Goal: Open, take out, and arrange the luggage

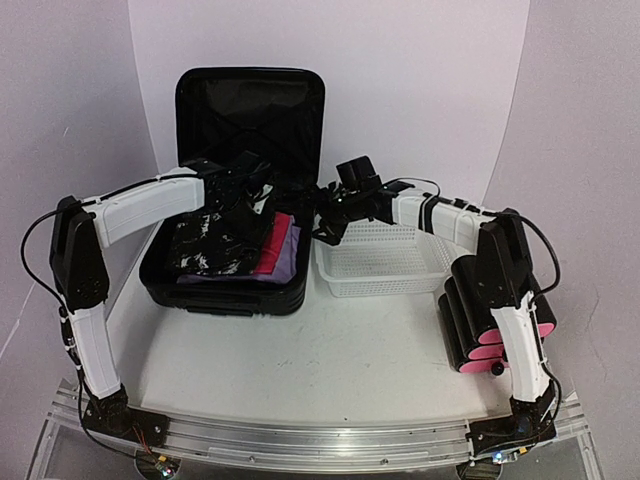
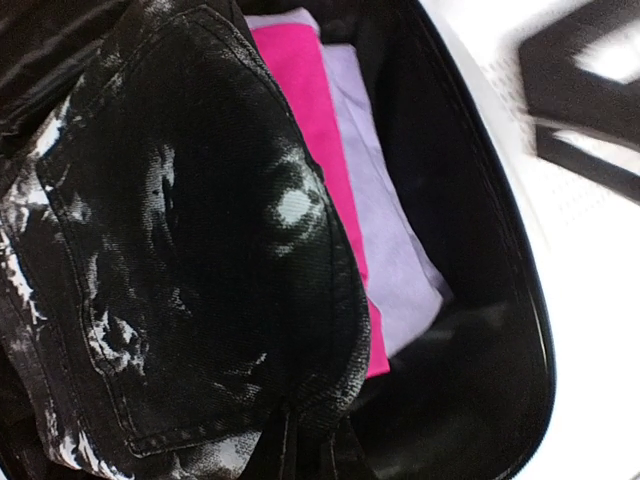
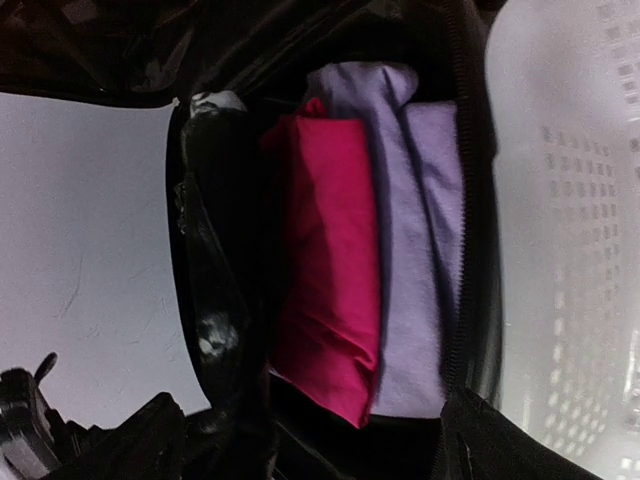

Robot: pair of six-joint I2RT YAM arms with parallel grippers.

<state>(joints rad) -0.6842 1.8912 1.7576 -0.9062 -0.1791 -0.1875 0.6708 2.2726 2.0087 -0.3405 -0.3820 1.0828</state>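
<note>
The luggage (image 1: 250, 110) is found at upper centre-left of the overhead view, set on the surface (image 1: 330, 370) with its lid stood upright against the backdrop, so the lower shell lies open to both arms. Three garments are packed in the shell: a black denim garment (image 2: 180, 250) streaked with white toward the frame's left, a folded pink garment (image 3: 330, 290) beside it, and a folded lilac garment (image 3: 420, 260) pressed against the shell's right wall. The left fingers (image 1: 240, 195) are lowered over the denim and closed tight. In the left wrist view the cloth is seen bunched toward bottom centre, so a pinch on the denim is judged likely, though the fingertips themselves are not shown. The right fingers (image 1: 335, 215) are held wide apart with nothing between them, poised above the shell's right rim and looking down on the pink and lilac folds. A white mesh basket (image 1: 385, 285) is stationed just right of the luggage. Nothing is seen in it, and it is judged the receiving place for the clothes. A black box with pink drawer fronts (image 1: 480, 340) is noted at lower right, beside the right arm.
</note>
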